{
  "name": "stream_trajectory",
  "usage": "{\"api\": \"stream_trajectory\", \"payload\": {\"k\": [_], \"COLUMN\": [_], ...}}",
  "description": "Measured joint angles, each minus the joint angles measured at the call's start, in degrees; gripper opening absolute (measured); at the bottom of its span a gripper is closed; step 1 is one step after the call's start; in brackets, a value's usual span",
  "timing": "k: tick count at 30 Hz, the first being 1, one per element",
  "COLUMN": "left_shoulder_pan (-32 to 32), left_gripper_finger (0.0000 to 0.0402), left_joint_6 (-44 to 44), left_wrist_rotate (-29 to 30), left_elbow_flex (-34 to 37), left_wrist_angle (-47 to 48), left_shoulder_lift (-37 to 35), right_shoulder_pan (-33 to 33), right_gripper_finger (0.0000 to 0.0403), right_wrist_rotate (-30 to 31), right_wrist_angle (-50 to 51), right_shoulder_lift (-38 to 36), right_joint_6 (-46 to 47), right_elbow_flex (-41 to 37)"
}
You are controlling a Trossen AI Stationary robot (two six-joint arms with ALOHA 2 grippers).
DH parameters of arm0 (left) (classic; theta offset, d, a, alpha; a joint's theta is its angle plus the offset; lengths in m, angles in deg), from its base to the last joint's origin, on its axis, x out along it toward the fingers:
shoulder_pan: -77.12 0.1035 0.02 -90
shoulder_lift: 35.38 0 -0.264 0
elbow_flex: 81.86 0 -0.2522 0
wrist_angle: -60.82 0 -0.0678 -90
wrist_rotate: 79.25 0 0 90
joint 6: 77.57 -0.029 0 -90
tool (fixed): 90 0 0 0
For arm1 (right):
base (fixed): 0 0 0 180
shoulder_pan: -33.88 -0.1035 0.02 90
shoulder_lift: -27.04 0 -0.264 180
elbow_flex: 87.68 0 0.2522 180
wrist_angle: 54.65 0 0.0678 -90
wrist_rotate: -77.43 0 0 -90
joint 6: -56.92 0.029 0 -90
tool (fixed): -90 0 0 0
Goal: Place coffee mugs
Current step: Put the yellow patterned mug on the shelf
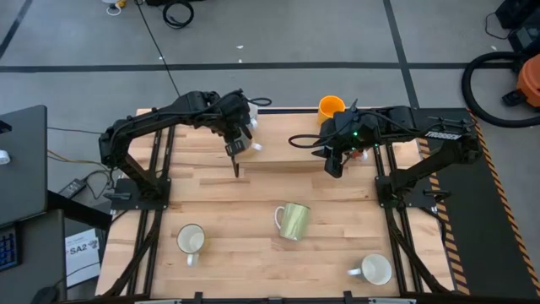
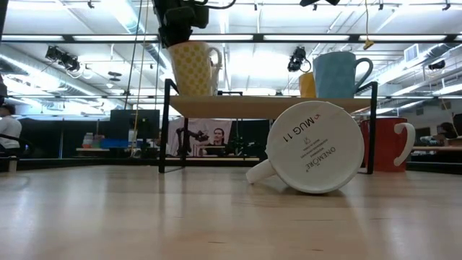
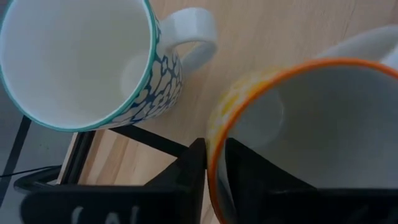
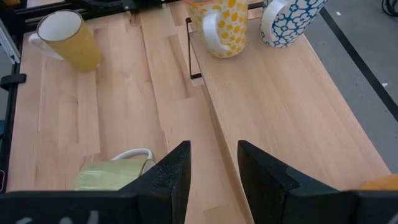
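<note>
A raised wooden shelf (image 1: 287,160) crosses the far half of the table. My left gripper (image 1: 239,145) is at its left end, shut on a yellow-dotted mug with an orange rim (image 2: 193,68). Beside that mug a white mug with a blue crackle pattern (image 3: 81,62) stands on the shelf. My right gripper (image 4: 214,165) hovers open above the shelf's right part and touches nothing. A light blue mug (image 2: 339,72) and an orange-yellow mug (image 1: 331,107) stand toward the shelf's right end. A pale yellow-green mug (image 1: 294,221) lies on its side mid-table. My left gripper holds the dotted mug by its rim (image 3: 211,134), on the side away from the handle. One finger is inside the mug and one outside. The fingers come from above, pointing down. The mug is upright with its base (image 2: 193,92) at the shelf top.
A yellow mug (image 1: 191,241) stands near the table's near left corner and a white mug (image 1: 374,270) near the near right corner. A red mug (image 2: 390,144) stands at table height by the shelf's right leg. The shelf's middle (image 4: 273,106) is bare wood.
</note>
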Motion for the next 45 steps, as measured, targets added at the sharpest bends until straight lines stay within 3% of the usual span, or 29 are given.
{"api": "stream_trajectory", "payload": {"k": [7,45], "left_shoulder_pan": [0.00,0.06], "left_gripper_finger": [0.0090,0.0091], "left_joint_6": [0.02,0.10], "left_wrist_rotate": [0.04,0.13], "left_elbow_flex": [0.00,-2.91], "left_wrist_angle": [-0.77,-1.24], "left_shoulder_lift": [-0.02,-0.07], "right_shoulder_pan": [0.00,0.00], "right_gripper_finger": [0.0137,0.0137], "right_wrist_rotate": [0.00,0.00], "right_wrist_angle": [0.00,0.01], "right_shoulder_lift": [0.00,0.00], "right_joint_6": [0.00,0.01], "right_elbow_flex": [0.00,0.00]}}
